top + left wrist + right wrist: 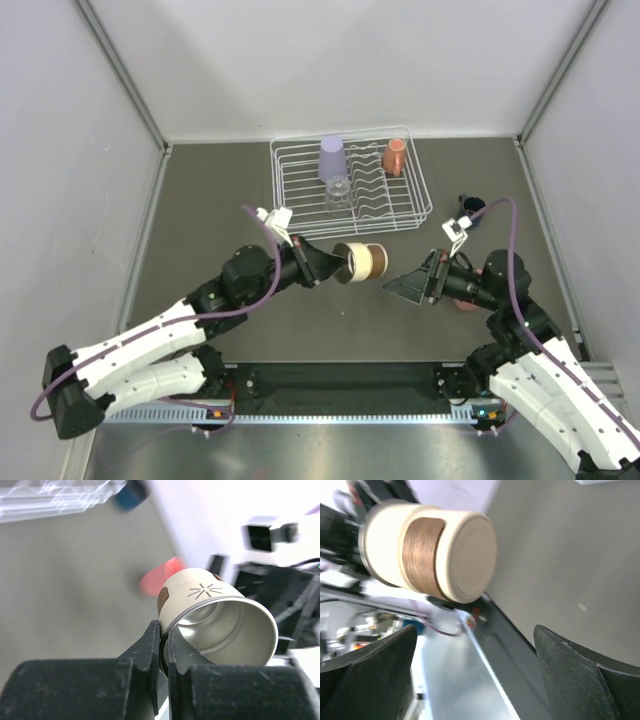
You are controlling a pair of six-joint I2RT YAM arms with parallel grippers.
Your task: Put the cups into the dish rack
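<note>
My left gripper (338, 265) is shut on the rim of a cream cup with a brown band and shiny steel inside (362, 262), holding it on its side above the table's middle; the left wrist view shows the fingertips (164, 630) pinching its wall (220, 625). My right gripper (408, 280) is open and empty, just right of the cup, whose base (427, 552) faces it above the spread fingers (475, 630). The white wire dish rack (283, 200) holds a lavender tumbler (332, 157), a shiny clear-looking cup (338, 195) and a salmon-pink mug (394, 156).
A dark blue mug (471, 208) stands on the table right of the rack. A pink tumbler (465, 302) lies mostly hidden under my right arm; it shows as a red blur in the left wrist view (160, 577). White walls enclose the table.
</note>
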